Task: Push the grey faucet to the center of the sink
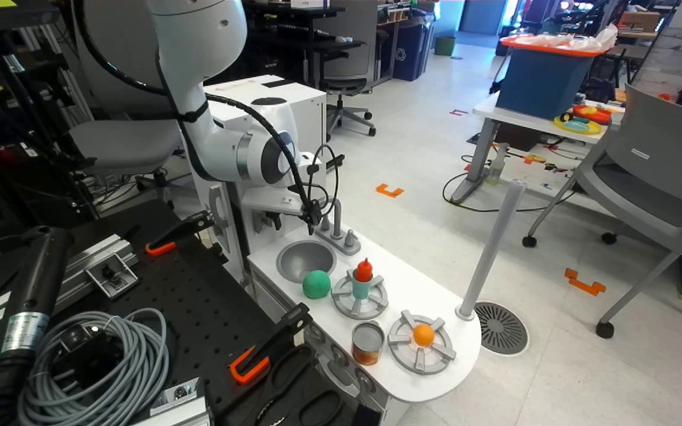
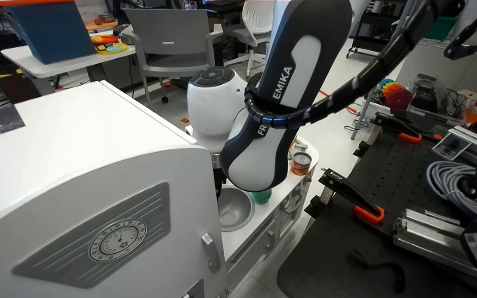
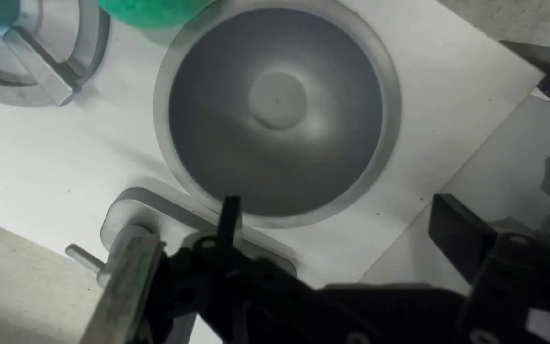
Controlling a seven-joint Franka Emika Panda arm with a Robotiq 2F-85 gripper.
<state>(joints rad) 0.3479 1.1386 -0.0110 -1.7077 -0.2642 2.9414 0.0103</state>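
The end effector [image 3: 337, 210] has its jaws spread wide, gripping nothing, over the white surface [image 1: 403, 290]. Just beside it, whether touching I cannot tell, stands the grey faucet [image 1: 337, 228], its base partly behind one jaw in the wrist view. Below and ahead of the end effector lies the sink [image 1: 305, 260]; farther out are the green ball [image 1: 316, 284], a can [image 1: 369, 343] and an orange ball [image 1: 424, 335]. Well away across the pale floor [image 1: 436, 142] stands a grey chair [image 1: 666, 163]. The dial [image 2: 118, 239] on the white cabinet [image 2: 193, 194] shows in an exterior view alone.
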